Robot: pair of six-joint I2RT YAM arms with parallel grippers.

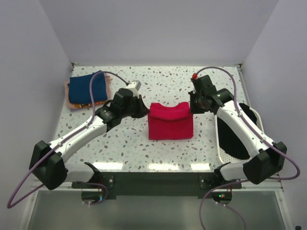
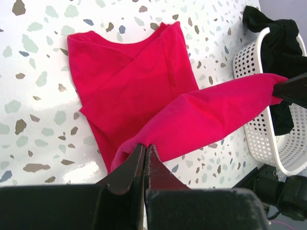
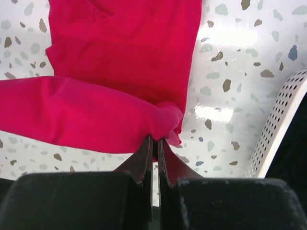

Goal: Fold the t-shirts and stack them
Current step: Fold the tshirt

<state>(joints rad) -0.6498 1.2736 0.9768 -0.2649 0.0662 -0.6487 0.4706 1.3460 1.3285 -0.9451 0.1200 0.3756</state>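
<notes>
A crimson-red t-shirt (image 1: pixel 170 125) lies partly folded mid-table, its far edge lifted and stretched between my two grippers. On that edge's left corner my left gripper (image 1: pixel 144 109) is shut; the left wrist view shows the tips (image 2: pixel 145 146) pinching the red cloth (image 2: pixel 129 81). At the right corner the right gripper (image 1: pixel 192 108) is shut too, its tips (image 3: pixel 156 140) biting a bunched fold of the red t-shirt (image 3: pixel 120 52). A folded navy t-shirt (image 1: pixel 86 87) tops a stack at far left, a pale pink edge (image 1: pixel 72 104) showing beneath.
A white perforated basket (image 1: pixel 223 155) stands at the right table edge under my right arm, holding black t-shirts (image 1: pixel 235 139). The same basket (image 2: pixel 259 120) with black cloth (image 2: pixel 280 38) shows in the left wrist view, and its wall (image 3: pixel 283 120) in the right wrist view.
</notes>
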